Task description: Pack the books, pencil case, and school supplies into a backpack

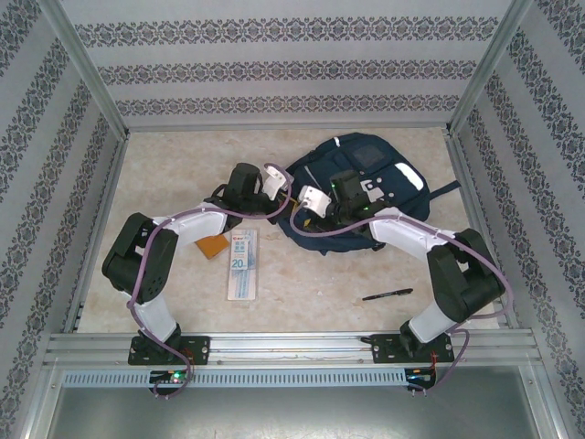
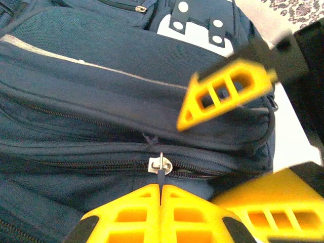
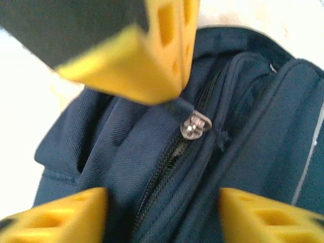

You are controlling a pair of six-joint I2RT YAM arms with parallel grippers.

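Packing was judged barely begun: the zipper pull (image 2: 160, 169) of the backpack (image 1: 361, 165) was pinched in the clenched left gripper (image 2: 161, 188), the right gripper (image 3: 162, 200) was spread open nearby, and pencil case (image 1: 243, 263) and pen (image 1: 387, 294) were left on the table (image 1: 183, 165)

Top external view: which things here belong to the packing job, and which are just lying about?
Job: large dark navy fabric backpack; its small silver zipper pull, pinched by the left gripper; long translucent whitish-blue pencil case; small flat orange square piece; slim black pen.
Not the job: beige marbled tabletop; patterned wall panels; aluminium frame rails.
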